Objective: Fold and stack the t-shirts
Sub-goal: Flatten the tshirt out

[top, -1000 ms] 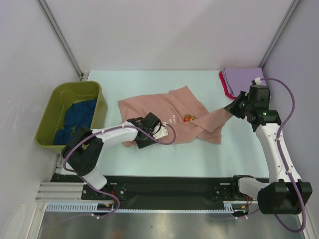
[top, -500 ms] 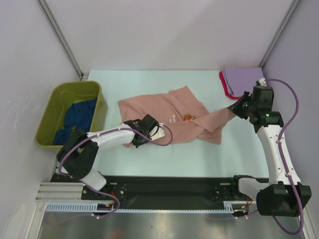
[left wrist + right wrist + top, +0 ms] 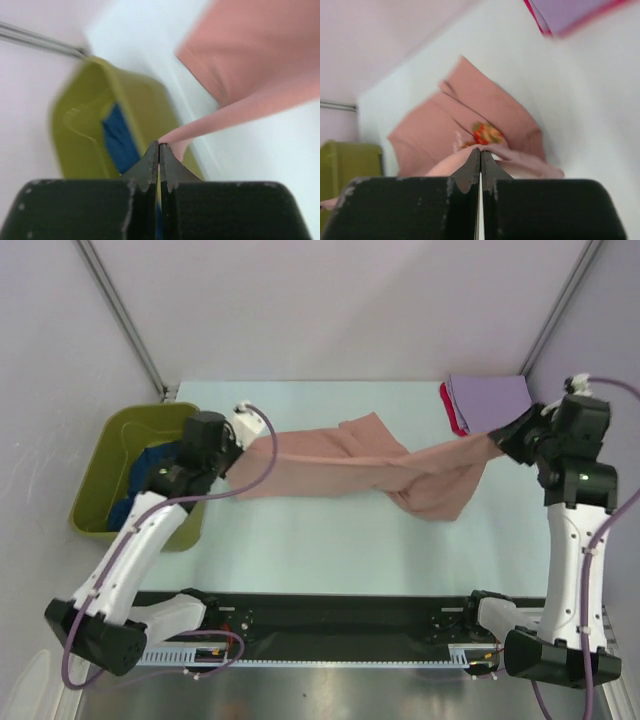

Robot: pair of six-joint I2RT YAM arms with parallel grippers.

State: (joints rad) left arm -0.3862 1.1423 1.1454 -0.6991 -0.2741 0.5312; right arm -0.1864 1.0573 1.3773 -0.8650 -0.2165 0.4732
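Observation:
The salmon-pink t-shirt (image 3: 340,462) hangs stretched between both arms above the table. My left gripper (image 3: 243,445) is shut on its left edge, next to the tub; the wrist view shows pink cloth (image 3: 240,105) pinched at the tips of that gripper (image 3: 159,145). On the right, the other gripper (image 3: 497,436) is shut on the shirt's right end, with pink cloth (image 3: 485,107) trailing from its tips (image 3: 480,149). A folded lavender shirt (image 3: 487,395) lies on a red one (image 3: 452,414) at the back right corner. The dark blue shirt (image 3: 140,480) lies in the tub.
The olive-green plastic tub (image 3: 112,465) stands at the table's left edge, partly under my left arm. Grey walls close in the table at the back and both sides. The lavender and red stack sits close behind my right gripper.
My left gripper closed on the pink shirt's near-left edge and swung up and left toward the tub. The right gripper moved right and up. The shirt went from crumpled to stretched between them.

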